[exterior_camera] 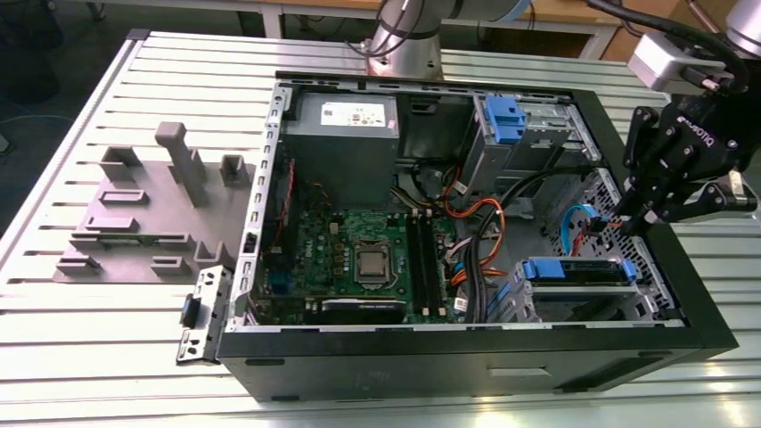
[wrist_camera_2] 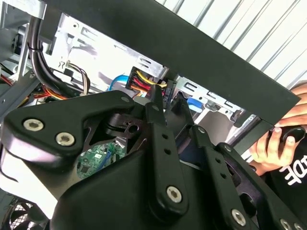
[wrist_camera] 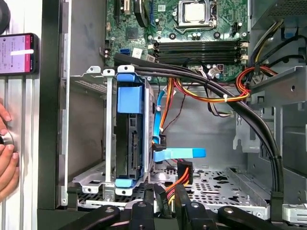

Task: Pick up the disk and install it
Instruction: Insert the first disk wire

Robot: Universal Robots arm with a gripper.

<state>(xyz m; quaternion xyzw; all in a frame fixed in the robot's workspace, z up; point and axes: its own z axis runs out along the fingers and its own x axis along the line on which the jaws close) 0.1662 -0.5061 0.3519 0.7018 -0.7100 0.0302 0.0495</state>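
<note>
Gripper (exterior_camera: 621, 223) part open, empty, over the case; disk (wrist_camera: 129, 139) caged, likely rigid, dense, fragile: grip the blue carrier edges.

disk (wrist_camera: 128, 139) blue carrier | mobo (exterior_camera: 363, 259) green | case (exterior_camera: 476, 357) blk

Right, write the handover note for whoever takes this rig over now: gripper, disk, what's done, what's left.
Gripper: hangs inside the computer case, by its wall at the exterior view's right, close to the power plug; it is part open.
Disk: stands in the drive cage in its blue carrier, not held.
Done: disk appears to be placed in the cage.
Left: full seating and cabling cannot be confirmed.
Note: a person's hand is just outside the case.
</note>
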